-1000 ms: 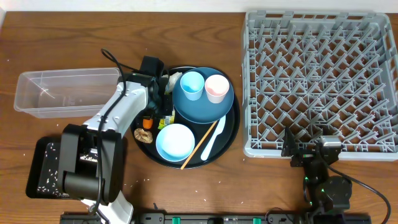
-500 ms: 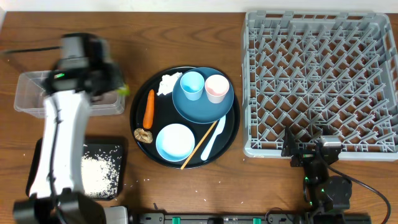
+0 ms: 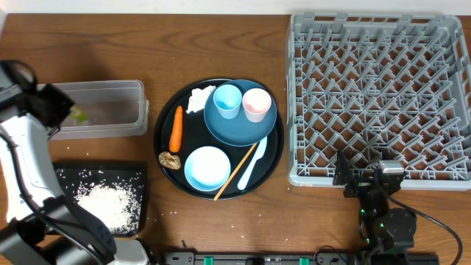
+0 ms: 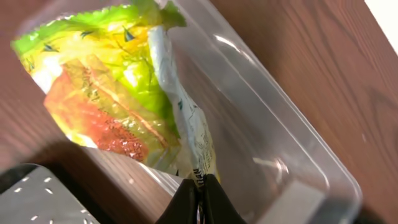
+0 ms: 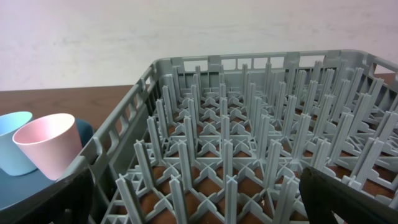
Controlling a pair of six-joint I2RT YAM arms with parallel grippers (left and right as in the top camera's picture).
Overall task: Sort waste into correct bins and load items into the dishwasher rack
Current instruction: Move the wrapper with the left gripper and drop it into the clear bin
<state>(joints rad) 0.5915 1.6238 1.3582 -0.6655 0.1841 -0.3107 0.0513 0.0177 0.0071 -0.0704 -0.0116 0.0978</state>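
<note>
left claw is pinching the yellow-green wrapper, and from overhead i am seeing it hanging over the left end of the clear box. a second ago this arm was reaching into the round tray and half a second ago it was sweeping across above the box, so the wrapper is now gone from the round tray and waiting only for release. the carrot, the brown lump and the tissue are still lying on that round tray, while the rice is sitting in the black bin tray, so i am judging the waste sorting as partly done and the dishes as untouched. right claw is resting at the near edge of the dishwasher rack, unmoved through the last second. moving to the left wrist view, the left claw is pressing its fingertips together on the lower edge of the yellow-green wrapper, which is dangling above the clear box; whether it is touching the rim i cannot tell. moving to the right wrist view, the right claw is standing wide apart and holding nothing, facing the dishwasher rack, with the pink cup and blue cup off to its left, not yet loaded.
</note>
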